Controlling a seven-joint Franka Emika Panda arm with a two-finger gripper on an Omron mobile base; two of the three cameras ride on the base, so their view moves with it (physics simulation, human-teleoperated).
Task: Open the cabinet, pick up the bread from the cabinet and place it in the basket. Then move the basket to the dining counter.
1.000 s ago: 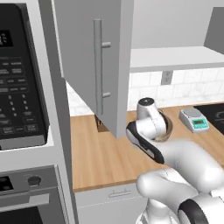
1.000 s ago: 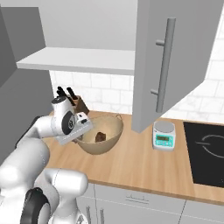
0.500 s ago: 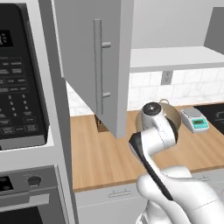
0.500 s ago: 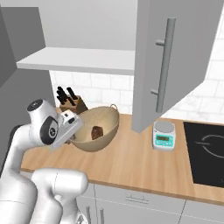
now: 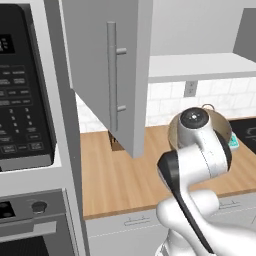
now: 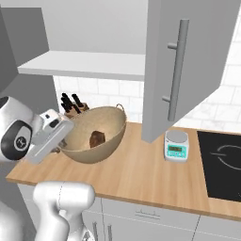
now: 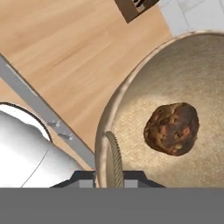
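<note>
Gripping the basket [image 7: 131, 131] at its near rim, the gripper [image 7: 114, 175] is closed on a loop handle [image 7: 114, 159] that rises between its fingertips. Just beyond the gripper, the bread [image 7: 171, 128] lies on the woven bottom of the basket, apart from the fingertips. In the right base view the basket [image 6: 110, 134] is tilted, its far side raised above the table [image 6: 141, 174]. Farther back, a knife block [image 6: 70, 106] stands against the tiled wall. Above, the cabinet [image 6: 181, 66] stands open.
</note>
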